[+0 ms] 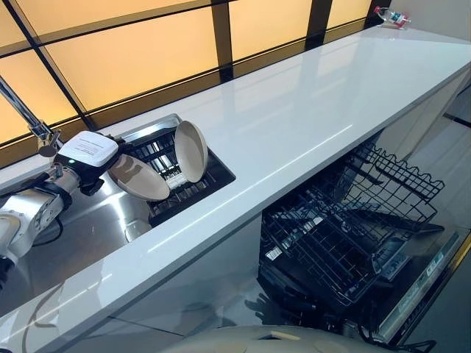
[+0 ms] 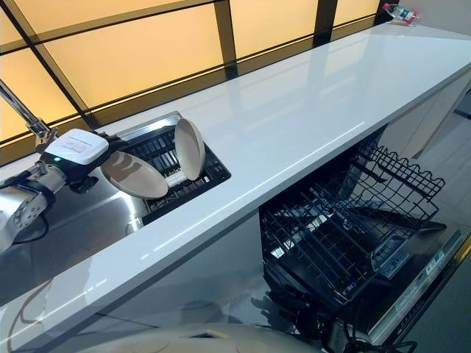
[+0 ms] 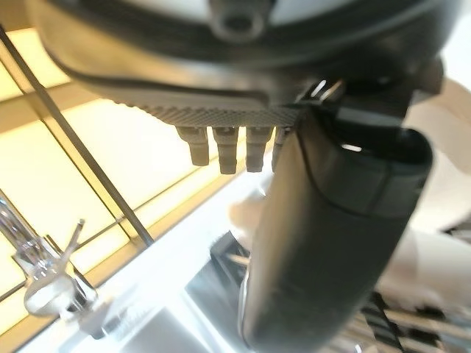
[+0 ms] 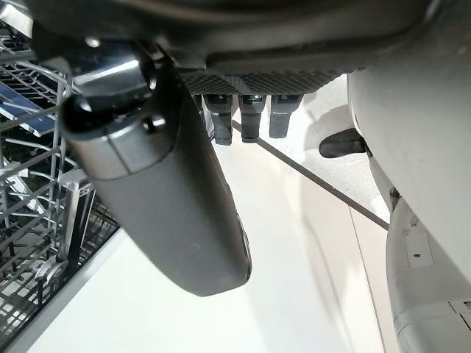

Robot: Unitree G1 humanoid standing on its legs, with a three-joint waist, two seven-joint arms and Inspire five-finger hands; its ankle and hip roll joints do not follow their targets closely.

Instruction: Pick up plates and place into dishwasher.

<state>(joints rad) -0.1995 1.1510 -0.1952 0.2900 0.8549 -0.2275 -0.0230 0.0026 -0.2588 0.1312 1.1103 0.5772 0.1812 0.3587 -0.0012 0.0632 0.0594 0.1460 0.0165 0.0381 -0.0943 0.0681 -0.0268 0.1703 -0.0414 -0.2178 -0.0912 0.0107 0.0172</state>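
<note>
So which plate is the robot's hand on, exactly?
Find the long white counter and the sink rack sunk in its left end. Two plates sit there: one upright, one tilted flat. The tilted one, beside the left hand, is it.

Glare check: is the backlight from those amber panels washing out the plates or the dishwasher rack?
Left eye view: the panels throw a bright sheen on the countertop, yet the tilted plate and the upright plate stay readable. The dishwasher rack sits in shade, its wires distinct. Left wrist view: backlight leaves the left hand a dark silhouette.
</note>
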